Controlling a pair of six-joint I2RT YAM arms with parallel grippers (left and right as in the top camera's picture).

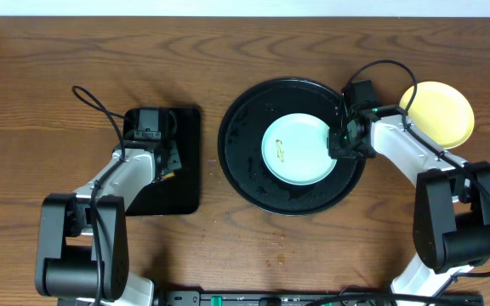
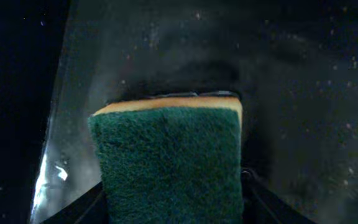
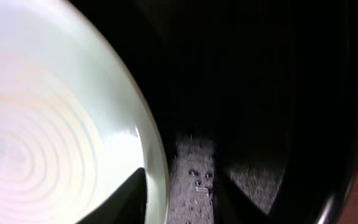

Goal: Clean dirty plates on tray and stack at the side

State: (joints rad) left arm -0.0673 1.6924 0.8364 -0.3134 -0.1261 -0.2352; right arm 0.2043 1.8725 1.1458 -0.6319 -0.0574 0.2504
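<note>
A pale aqua plate [image 1: 300, 149] with a small brownish smear left of its middle lies on the round black tray [image 1: 243, 166]. My right gripper [image 1: 345, 143] is at the plate's right edge. In the right wrist view that gripper [image 3: 163, 190] is closing on the plate [image 3: 55, 124] at its rim, one finger over the plate and the grey pad [image 3: 197, 180] outside it. A pale yellow plate [image 1: 439, 113] rests on the wooden tabletop to the right of the tray. My left gripper [image 1: 168, 161] stands open over a green-and-yellow sponge [image 2: 166, 155] lying between its fingers.
A smaller rectangular black tray [image 1: 181, 191] sits left of the round tray, and the sponge rests on its wet surface [image 2: 291, 74]. Small crumbs lie on the wood [image 1: 276, 257] near the front edge. Bare wood-grain tabletop [image 1: 49, 93] extends at the far left.
</note>
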